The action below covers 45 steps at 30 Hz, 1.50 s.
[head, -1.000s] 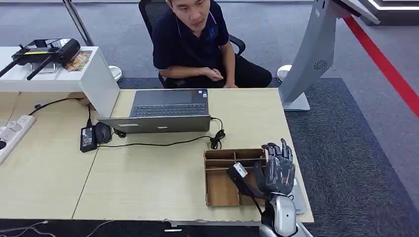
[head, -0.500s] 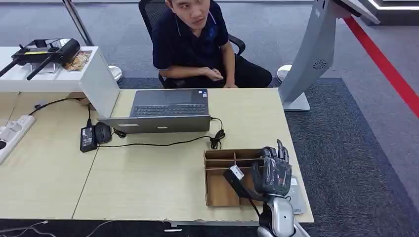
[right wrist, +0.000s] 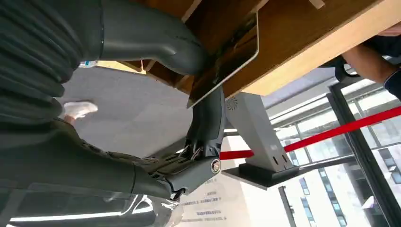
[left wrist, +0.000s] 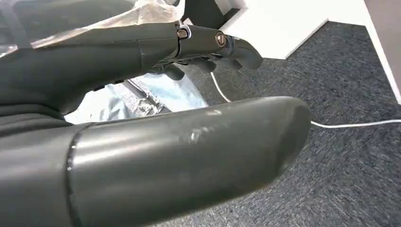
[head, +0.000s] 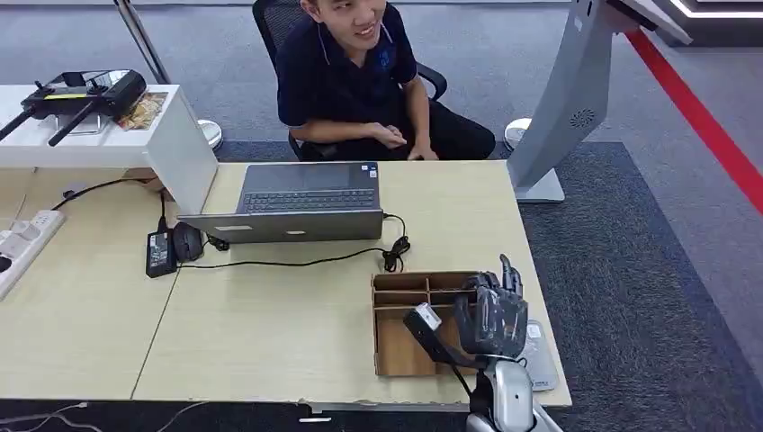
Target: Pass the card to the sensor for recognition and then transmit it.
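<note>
My right hand [head: 490,319] hovers over the right part of the wooden divided box [head: 400,346] at the table's near right corner. In the right wrist view a thin dark card [right wrist: 231,56] with a pale edge is pinched between the thumb and a finger, right against the box's wood. In the head view the back of the hand hides the card. A flat grey pad [head: 542,358] lies on the table just right of the box. My left hand [left wrist: 189,142] hangs over dark carpet, fingers apart and holding nothing.
A person [head: 355,76] sits on a chair across the table behind an open laptop [head: 301,202]. A black cable [head: 391,252], a power brick [head: 160,252] and a mouse lie on the table. A grey kiosk stand [head: 567,99] rises at the far right.
My right hand has sunk a little and shifted slightly left toward me over the wooden box. The person has begun to smile.
</note>
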Tool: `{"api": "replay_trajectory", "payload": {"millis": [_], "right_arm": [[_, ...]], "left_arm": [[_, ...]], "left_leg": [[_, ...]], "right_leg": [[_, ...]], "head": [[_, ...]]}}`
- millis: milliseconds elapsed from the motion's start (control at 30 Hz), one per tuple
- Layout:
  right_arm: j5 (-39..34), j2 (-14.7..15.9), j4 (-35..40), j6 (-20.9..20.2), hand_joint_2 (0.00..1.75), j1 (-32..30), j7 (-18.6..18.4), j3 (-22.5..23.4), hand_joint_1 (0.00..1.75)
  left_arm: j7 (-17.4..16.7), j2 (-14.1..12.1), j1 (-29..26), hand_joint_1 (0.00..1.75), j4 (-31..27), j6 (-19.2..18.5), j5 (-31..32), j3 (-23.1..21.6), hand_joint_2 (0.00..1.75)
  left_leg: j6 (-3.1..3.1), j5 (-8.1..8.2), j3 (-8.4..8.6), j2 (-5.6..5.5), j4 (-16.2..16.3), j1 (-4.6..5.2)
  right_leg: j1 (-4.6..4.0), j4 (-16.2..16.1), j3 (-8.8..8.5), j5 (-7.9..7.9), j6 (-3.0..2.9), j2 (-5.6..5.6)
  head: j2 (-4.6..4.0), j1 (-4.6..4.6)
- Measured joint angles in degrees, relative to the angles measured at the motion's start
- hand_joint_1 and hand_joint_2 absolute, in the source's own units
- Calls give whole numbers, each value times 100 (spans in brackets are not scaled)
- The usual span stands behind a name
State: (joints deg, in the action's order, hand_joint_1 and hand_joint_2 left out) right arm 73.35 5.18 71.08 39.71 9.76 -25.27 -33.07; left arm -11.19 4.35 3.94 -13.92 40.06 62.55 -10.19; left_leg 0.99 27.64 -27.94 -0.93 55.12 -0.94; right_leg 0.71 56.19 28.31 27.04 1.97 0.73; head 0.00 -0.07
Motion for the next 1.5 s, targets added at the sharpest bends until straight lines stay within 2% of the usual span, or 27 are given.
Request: {"api": "replay_trajectory", "payload": {"millis": [33, 100, 133, 167, 1000, 1500], "right_arm": [[0, 0, 0, 0, 175, 4, 0, -4, 134], [0, 0, 0, 0, 175, 15, 2, -11, 143], [0, 0, 0, 0, 175, 20, 4, -15, 164], [0, 0, 0, 0, 175, 21, 7, -17, 175], [24, 39, 116, 4, 175, -13, 129, -39, 175], [175, 238, 1132, 9, 175, -367, 98, 396, 175]], "left_arm": [[0, 0, 1, 0, 0, 0, 0, -2, 0], [0, 0, 3, 0, 0, 0, 2, -4, 0], [0, 0, 4, 0, 0, 0, 0, -4, 0], [0, 0, 4, 0, 0, 0, 0, -4, 0], [0, 0, -1, 0, 0, 0, 2, -7, 0], [26, -4, -88, 0, 0, 0, 28, -7, 0]], "left_leg": [[0, 0, 0, 0, 0, 0], [0, 0, 0, 0, 0, 0], [0, 0, 0, 0, 0, 0], [0, 0, 0, 0, 0, 0], [0, 0, 0, 1, 0, 0], [0, 0, 1, 1, 0, 1]], "right_leg": [[0, 0, 0, 0, 0, 0], [0, 0, 0, 0, 0, 0], [0, 0, 0, 0, 0, 0], [0, 0, 0, 0, 0, 0], [0, 0, 2, 0, 0, 0], [1, -2, 4, 0, 0, 0]], "head": [[0, 0], [0, 0], [0, 0], [0, 0], [0, 0], [0, 0]]}}
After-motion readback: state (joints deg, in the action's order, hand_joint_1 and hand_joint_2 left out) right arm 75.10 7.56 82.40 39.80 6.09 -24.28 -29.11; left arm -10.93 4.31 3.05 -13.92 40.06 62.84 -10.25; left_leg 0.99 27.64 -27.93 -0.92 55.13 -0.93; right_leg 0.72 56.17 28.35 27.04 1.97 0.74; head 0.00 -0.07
